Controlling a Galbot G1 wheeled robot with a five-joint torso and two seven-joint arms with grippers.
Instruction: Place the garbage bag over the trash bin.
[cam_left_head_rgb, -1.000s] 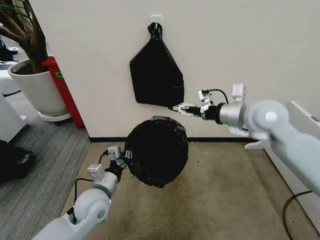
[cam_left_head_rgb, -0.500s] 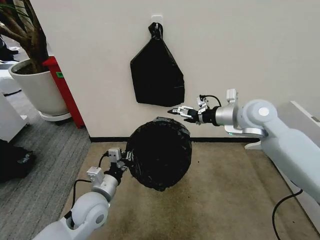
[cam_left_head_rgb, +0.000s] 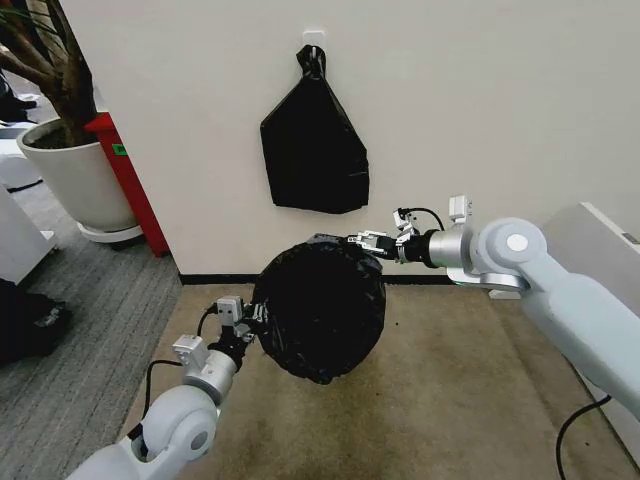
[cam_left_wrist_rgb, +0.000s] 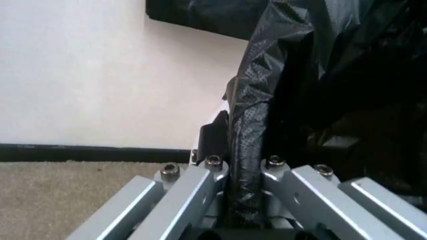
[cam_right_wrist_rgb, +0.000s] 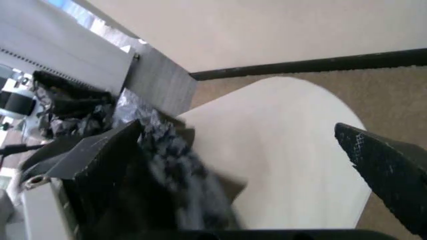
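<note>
The garbage bag (cam_left_head_rgb: 318, 310) is a crinkly black round mass low in front of the wall. It hides the trash bin in the head view. The bin's cream-white wall (cam_right_wrist_rgb: 287, 150) shows in the right wrist view. My left gripper (cam_left_head_rgb: 250, 320) is at the bag's left edge. In the left wrist view this left gripper (cam_left_wrist_rgb: 243, 172) is shut on a bag-wrapped rim (cam_left_wrist_rgb: 248, 130). My right gripper (cam_left_head_rgb: 365, 240) is at the bag's upper right edge. The right wrist view shows this right gripper (cam_right_wrist_rgb: 237, 135) open, its dark fingers astride the bin wall, with crinkled bag film (cam_right_wrist_rgb: 163, 145) by one finger.
A flat black bag bundle (cam_left_head_rgb: 312, 150) hangs knotted from a wall hook above the work. A large white plant pot (cam_left_head_rgb: 75, 185) and a red object (cam_left_head_rgb: 125, 175) stand at the left. White furniture (cam_left_head_rgb: 600, 240) is at the right. Beige carpet (cam_left_head_rgb: 450, 400) lies below.
My right gripper has come down and in from beside the hanging bundle to the bag's upper right edge. The left gripper and the bag have barely shifted.
</note>
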